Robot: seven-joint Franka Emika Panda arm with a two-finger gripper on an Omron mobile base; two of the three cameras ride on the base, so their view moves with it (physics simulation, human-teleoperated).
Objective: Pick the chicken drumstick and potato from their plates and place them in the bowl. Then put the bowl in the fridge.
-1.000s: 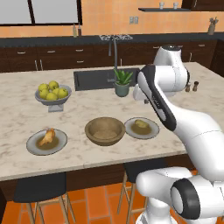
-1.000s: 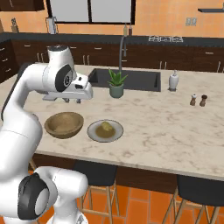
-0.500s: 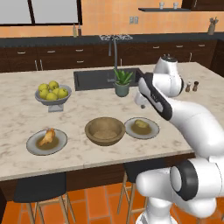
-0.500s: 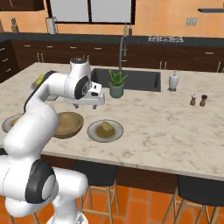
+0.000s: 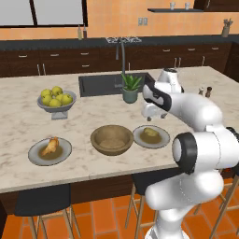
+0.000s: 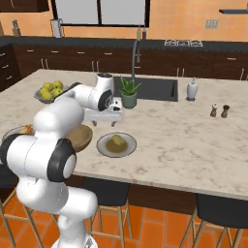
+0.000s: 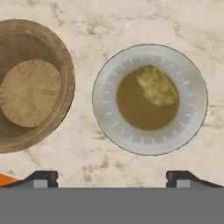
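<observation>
You have the gripper (image 6: 103,122) hanging above the marble counter (image 5: 18,126), over the plate (image 7: 149,99) that carries the potato (image 7: 157,85); its fingers stand wide apart and hold nothing. The potato lies on the brown centre of that plate, toward one edge. The wooden bowl (image 5: 112,139) sits just beside this plate with only its speckled floor showing inside. On the bowl's other side, you find the chicken drumstick (image 5: 50,146) lying on the second plate (image 5: 50,151). Farther back stand a grey footed fruit bowl (image 5: 56,100) of yellow-green fruit, a potted plant (image 5: 130,88) and the sink (image 5: 114,84).
</observation>
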